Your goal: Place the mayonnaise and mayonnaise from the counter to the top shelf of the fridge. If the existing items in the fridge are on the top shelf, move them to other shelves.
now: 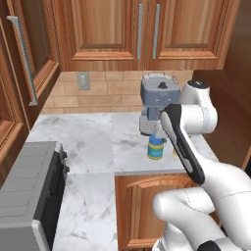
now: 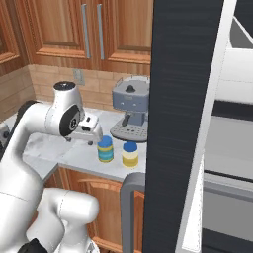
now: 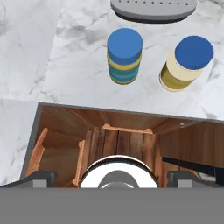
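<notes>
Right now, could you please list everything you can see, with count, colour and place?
mayonnaise jars: two, one blue-labelled, one cream-yellow, both blue-lidded, side by side near the counter's front edge.
counter: one, white-grey marble.
coffee machine: one, grey-blue, behind the jars.
toaster oven: one, grey, at left.
cabinets: brown wood, above and below.
outlet: one, grey, on backsplash.
fridge door: black, open.
pincer: one, white, beside the jars; whether it is open is unclear.

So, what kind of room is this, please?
A kitchen, it seems: a marbled counter with wooden cabinets, a coffee machine beside two jars, and an open black fridge.
</notes>
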Motion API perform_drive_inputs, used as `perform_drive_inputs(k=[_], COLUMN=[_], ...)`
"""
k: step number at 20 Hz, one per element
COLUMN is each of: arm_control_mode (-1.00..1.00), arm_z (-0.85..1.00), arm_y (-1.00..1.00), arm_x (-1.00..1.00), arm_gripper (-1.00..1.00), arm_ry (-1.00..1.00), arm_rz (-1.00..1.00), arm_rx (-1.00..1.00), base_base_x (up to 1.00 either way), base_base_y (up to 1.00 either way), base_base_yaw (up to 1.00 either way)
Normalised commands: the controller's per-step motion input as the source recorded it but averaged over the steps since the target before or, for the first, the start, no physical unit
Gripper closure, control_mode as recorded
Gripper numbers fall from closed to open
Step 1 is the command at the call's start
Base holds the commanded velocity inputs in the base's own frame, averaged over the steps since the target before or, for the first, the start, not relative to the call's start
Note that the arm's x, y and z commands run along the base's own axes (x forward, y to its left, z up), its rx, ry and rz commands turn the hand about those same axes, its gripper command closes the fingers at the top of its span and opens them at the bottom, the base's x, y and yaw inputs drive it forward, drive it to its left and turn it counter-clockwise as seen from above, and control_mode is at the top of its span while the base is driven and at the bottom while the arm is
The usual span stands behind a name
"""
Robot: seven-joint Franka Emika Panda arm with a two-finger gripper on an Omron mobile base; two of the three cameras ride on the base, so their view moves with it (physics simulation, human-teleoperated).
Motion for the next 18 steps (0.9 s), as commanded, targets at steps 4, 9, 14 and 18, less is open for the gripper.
perform_drive_inputs(k=[4,9,14,18], arm_control_mode=[-1.0,-1.0,-1.0,-1.0], arm_z=[-0.84,-0.5,-0.25,-0.04], arm_y=[0.0,0.0,0.0,-0.1], arm_x=[0.45,0.54,0.6,0.4], arm_gripper=[-1.0,-1.0,-1.0,-1.0], arm_ry=[0.0,-0.04,-0.06,-0.07], arm_rz=[-0.12,-0.14,-0.12,-0.03], arm_rx=[0.0,0.0,0.0,0.0], base_base_x=[0.0,0.0,0.0,0.0], base_base_y=[0.0,0.0,0.0,0.0], base_base_yaw=[0.0,0.0,0.0,0.0])
